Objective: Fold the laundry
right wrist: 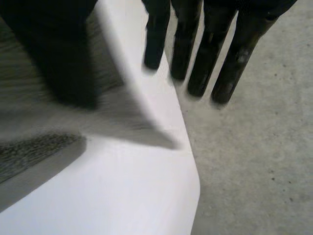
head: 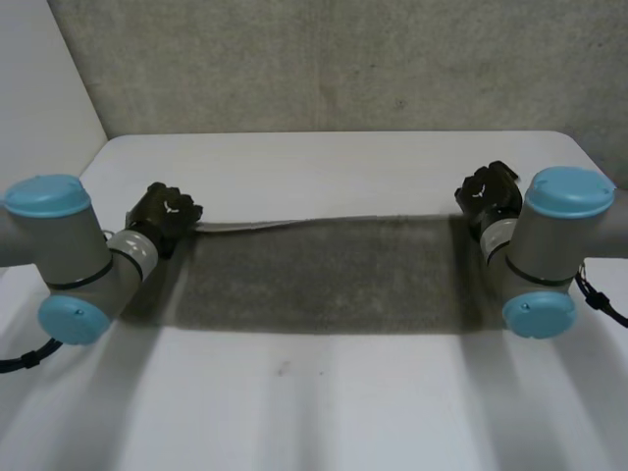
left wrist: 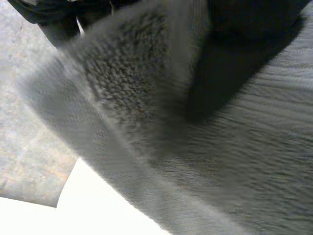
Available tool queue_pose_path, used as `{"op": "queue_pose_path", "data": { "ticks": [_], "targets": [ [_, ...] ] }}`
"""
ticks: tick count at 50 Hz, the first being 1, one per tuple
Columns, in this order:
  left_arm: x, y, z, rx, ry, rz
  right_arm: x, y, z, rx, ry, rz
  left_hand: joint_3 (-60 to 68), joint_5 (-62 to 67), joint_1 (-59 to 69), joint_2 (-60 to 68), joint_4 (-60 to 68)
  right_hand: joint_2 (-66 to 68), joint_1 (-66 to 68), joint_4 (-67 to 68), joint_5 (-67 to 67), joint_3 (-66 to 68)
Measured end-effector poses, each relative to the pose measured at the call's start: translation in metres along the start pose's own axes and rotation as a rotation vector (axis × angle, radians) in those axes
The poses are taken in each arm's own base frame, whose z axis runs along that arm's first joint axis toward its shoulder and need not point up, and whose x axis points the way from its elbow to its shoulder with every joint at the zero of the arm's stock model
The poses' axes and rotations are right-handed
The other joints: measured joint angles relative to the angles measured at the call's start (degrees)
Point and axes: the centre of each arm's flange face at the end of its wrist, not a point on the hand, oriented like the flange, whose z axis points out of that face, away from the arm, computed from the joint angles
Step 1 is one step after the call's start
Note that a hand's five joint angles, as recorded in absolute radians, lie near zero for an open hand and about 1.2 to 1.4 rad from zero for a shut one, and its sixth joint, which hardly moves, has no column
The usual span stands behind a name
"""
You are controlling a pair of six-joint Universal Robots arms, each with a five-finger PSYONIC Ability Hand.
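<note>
You have the towel (head: 324, 275) stretched left to right between the two hands, its far edge raised as a taut line and the rest falling toward the near side of the table (head: 324, 157). Your left hand (head: 165, 218) pinches the far-left corner, with cloth running up into its grasp, and your right hand (head: 488, 194) holds the far-right corner under its thumb (right wrist: 54, 49), its fingers (right wrist: 195, 49) straight beside the cloth. The long axis runs from hand to hand and the folded edge lies on the near side of both, so I judge the fold must travel near to far, hands level.
</note>
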Motion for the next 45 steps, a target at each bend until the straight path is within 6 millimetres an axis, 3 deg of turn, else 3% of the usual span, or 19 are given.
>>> {"op": "queue_pose_path", "data": {
  "ticks": [1,2,3,6,14,19,24,25,29,35,45],
  "targets": [
    [0.0,0.0,0.001,0.0,-0.003,0.0,-0.001,0.0,0.001,0.0,0.005,0.0,-1.43,-1.49,-1.73,-1.48,-1.5,0.0,0.0,0.0,0.0,0.0],
    [0.0,0.0,0.001,0.0,-0.007,0.001,-0.001,0.0,0.001,-0.001,0.009,0.0,-2.89,-4.61,-5.15,-2.96,-4.52,-7.19,-4.75,-8.19,-7.96,-7.66],
    [0.0,0.0,0.002,0.001,-0.012,0.001,-0.003,0.0,0.001,-0.004,0.016,0.001,-16.48,-18.07,-17.07,-16.3,-18.01,-8.2,-5.36,-9.44,-9.18,-8.83],
    [0.0,-0.006,0.002,0.01,-0.02,0.004,0.001,-0.003,0.0,-0.012,0.046,0.012,-26.63,-26.71,-24.19,-26.05,-27.53,-12.01,-6.97,-13.91,-14.19,-14.16],
    [-0.015,-0.033,-0.01,0.067,-0.057,-0.001,0.037,-0.021,-0.014,0.014,0.112,0.148,-30.8,-29.92,-27.84,-30.21,-31.77,-12.01,-6.97,-13.91,-14.4,-14.16],
    [-0.033,-0.058,-0.031,0.119,-0.092,-0.081,0.066,-0.039,-0.04,0.075,0.108,0.329,-30.86,-29.95,-28.1,-30.45,-31.99,-12.01,-6.98,-13.91,-14.42,-14.16],
    [-0.04,-0.072,-0.051,0.152,-0.1,-0.192,0.076,-0.045,-0.059,0.097,0.039,0.422,-31.12,-29.92,-28.1,-30.51,-32.07,-12.01,-6.97,-13.91,-14.42,-14.16],
    [-0.043,-0.08,-0.065,0.174,-0.1,-0.289,0.08,-0.041,-0.072,0.074,-0.032,0.48,-31.12,-29.92,-28.1,-30.53,-32.07,-12.01,-6.97,-13.91,-14.42,-14.16],
    [-0.045,-0.086,-0.079,0.192,-0.095,-0.405,0.084,-0.031,-0.083,0.014,-0.097,0.532,-31.12,-29.92,-28.1,-30.53,-32.07,-12.01,-6.97,-13.91,-14.43,-14.16],
    [-0.046,-0.088,-0.103,0.206,-0.082,-0.605,0.081,0.0,-0.097,-0.142,-0.192,0.602,-31.12,-29.92,-28.1,-30.54,-32.07,-8.73,-4.82,-10.97,-11.22,-10.08],
    [-0.047,-0.077,-0.109,0.232,-0.123,-0.65,0.058,0.044,-0.103,-0.221,-0.26,0.648,-31.12,-29.92,-28.1,-30.56,-32.07,-1.01,2.07,-2.2,-3.27,-1.21]
  ]
}}
